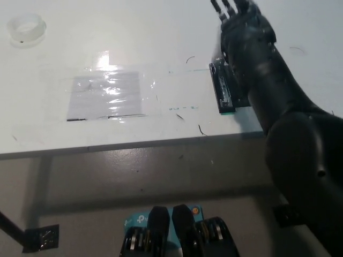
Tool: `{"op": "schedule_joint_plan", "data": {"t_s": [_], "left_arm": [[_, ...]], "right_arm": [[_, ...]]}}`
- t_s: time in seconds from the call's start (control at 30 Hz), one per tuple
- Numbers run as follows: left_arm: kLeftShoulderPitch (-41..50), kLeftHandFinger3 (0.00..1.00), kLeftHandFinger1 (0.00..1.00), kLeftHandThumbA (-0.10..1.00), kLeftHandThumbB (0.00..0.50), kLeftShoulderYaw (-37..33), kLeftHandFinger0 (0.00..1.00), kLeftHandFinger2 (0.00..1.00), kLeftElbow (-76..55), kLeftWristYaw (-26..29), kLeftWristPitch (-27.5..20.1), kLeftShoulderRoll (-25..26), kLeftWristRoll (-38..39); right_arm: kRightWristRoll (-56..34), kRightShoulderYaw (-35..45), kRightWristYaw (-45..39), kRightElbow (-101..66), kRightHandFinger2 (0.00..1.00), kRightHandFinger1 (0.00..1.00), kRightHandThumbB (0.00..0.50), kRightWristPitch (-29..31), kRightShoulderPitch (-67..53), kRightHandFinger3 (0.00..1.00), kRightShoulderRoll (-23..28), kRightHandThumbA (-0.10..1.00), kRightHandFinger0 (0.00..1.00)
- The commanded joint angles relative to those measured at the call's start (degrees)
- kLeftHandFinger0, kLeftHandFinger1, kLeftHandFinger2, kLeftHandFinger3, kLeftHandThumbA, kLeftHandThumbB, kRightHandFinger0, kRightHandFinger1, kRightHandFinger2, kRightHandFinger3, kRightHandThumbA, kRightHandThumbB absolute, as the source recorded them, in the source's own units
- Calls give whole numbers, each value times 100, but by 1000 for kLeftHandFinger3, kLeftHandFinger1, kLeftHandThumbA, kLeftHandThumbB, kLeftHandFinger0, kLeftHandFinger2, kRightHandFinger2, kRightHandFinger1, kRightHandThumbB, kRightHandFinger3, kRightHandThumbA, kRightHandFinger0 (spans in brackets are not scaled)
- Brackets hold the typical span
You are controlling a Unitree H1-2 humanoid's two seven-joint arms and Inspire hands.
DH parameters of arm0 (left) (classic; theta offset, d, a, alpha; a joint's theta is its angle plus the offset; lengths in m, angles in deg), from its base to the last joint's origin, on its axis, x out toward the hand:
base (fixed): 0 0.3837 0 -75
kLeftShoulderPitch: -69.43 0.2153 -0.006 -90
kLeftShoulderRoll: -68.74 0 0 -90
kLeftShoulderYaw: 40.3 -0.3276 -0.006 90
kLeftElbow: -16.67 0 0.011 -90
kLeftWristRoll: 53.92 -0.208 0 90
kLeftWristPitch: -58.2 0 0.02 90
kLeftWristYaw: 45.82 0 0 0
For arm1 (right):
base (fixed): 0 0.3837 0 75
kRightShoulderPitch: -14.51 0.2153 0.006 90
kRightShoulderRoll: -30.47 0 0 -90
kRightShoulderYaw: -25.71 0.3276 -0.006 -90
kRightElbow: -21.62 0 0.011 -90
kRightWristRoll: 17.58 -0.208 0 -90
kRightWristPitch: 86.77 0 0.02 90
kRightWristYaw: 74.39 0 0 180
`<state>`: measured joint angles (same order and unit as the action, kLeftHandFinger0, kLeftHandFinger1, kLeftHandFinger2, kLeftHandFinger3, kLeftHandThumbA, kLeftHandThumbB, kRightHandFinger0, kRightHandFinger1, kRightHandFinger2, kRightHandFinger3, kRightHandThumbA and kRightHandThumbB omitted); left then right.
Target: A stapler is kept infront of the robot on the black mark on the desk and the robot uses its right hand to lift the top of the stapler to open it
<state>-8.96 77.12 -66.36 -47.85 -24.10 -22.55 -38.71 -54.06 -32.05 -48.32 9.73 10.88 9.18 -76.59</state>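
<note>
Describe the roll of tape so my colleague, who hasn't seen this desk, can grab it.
Start at the white desk and go to its far left corner, well away from the black right hand and the stapler. The tape roll lies flat there: a clear ring, the only round thing on the desk.
</note>
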Motion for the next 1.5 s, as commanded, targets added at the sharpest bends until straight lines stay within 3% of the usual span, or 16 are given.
{"op": "schedule_joint_plan", "data": {"t_s": [0.0,0.07,0.23,0.33,0.5,0.6,0.73,0.8,0.9,1.07,1.23,1.37,1.47], "left_arm": [[44,821,488,1000,265,29,441,620,-94,30,-36,134,35],[49,800,480,1000,277,29,429,608,-149,49,7,119,36],[-8,784,474,1000,263,54,429,588,-102,11,-91,102,106],[15,774,470,1000,282,36,405,598,-49,14,-131,113,49],[14,797,468,1000,254,41,414,603,-97,56,-52,93,48],[5,797,483,1000,268,70,440,603,6,26,-77,127,82],[48,778,457,1000,256,50,401,593,-54,21,-111,118,45],[45,769,451,1000,252,53,396,577,-66,25,-105,115,50],[39,760,449,1000,283,67,393,567,-113,94,37,105,38],[22,768,482,1000,285,90,429,595,-147,38,11,207,47],[7,765,469,1000,262,96,413,589,-39,-18,-154,263,29],[13,750,468,1000,262,97,417,588,-127,13,-17,260,28],[8,769,461,1000,250,87,416,585,-96,5,-47,272,5]], "right_arm": [[64,-16,-209,-50,550,471,0,281,263,728,-82,739,443],[46,-1,-272,-45,579,488,0,280,187,775,-100,735,467],[135,-89,-315,-83,539,463,0,250,19,726,-138,739,440],[162,-120,-340,-232,569,460,0,201,-205,731,-175,748,432],[170,-189,-376,-827,551,482,0,25,-600,727,-253,747,463],[149,-349,-256,-2088,543,482,0,-561,-1228,745,-452,728,477],[-39,-631,-222,-4110,677,598,0,-1599,-2243,817,-591,743,631],[-91,-788,-150,-4967,707,638,0,-2079,-2630,859,-568,745,652],[-221,-932,-159,-5801,757,684,0,-2515,-3032,904,-512,753,659],[-391,-1226,-149,-7369,719,662,0,-3163,-3989,895,-369,733,628],[11,-1592,-323,-8262,652,603,0,-3207,-4942,806,-182,694,599],[864,-2055,-840,-8450,612,560,0,-2504,-5715,781,176,681,545],[1202,-2254,-1064,-8451,609,567,0,-2089,-6231,760,433,752,546]]}}
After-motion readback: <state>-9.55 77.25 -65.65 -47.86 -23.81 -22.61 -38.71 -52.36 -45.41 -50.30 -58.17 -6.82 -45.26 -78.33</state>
